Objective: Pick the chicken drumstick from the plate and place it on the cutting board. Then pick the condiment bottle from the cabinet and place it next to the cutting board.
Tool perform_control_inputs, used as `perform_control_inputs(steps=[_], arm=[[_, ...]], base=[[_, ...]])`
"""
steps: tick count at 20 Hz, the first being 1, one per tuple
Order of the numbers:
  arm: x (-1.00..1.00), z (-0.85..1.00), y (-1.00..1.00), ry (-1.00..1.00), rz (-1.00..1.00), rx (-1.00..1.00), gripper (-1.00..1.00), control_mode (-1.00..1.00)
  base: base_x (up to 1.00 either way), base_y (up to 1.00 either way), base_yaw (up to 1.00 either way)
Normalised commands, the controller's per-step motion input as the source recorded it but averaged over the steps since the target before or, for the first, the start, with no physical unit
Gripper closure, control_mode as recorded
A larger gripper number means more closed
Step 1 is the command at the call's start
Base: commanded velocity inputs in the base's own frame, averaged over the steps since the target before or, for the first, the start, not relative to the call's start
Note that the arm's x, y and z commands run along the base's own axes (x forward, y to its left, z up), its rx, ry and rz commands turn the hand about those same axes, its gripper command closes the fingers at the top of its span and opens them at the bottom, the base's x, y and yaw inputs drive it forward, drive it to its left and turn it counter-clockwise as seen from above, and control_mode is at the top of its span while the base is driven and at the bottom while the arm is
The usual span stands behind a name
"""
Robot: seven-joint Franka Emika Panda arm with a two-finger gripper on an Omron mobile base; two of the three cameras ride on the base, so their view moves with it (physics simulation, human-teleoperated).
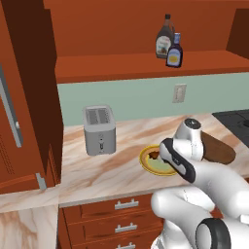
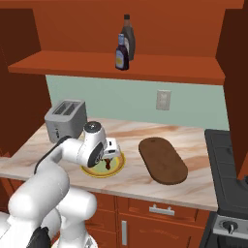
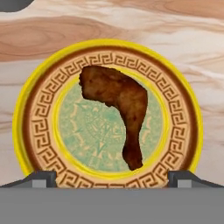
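Note:
The chicken drumstick (image 3: 118,111) lies on the plate (image 3: 39,131), thick end at the upper left and thin end pointing toward my fingers. My gripper (image 3: 113,179) hangs open just above the plate, its two fingertips (image 3: 41,178) spread wide with nothing between them. From the right base view the gripper (image 2: 108,159) points down over the plate (image 2: 97,173). The cutting board (image 2: 162,160) lies bare to the right of the plate. On the cabinet (image 2: 145,68) shelf, the condiment bottle (image 2: 121,53) stands in front of a taller brown bottle (image 2: 128,41).
A silver toaster (image 2: 65,118) stands on the counter left of the plate. A black stove (image 2: 227,160) borders the counter on the right. Drawers with metal handles (image 1: 126,204) sit below the counter edge. A wall outlet (image 2: 163,100) is behind the board.

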Motion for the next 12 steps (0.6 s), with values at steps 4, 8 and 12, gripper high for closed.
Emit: perform_control_inputs(steps=[4, 8, 12], arm=[[0.21, -0.18, 0.00, 0.00, 0.00, 0.00, -1.00, -1.00], [0.22, -0.18, 0.00, 0.00, 0.00, 0.00, -1.00, -1.00], [0.21, -0.16, -0.01, 0.00, 0.00, 0.00, -1.00, -1.00]], base=[[0.00, 0.00, 0.00], [0.00, 0.00, 0.00], [0.00, 0.00, 0.00]])
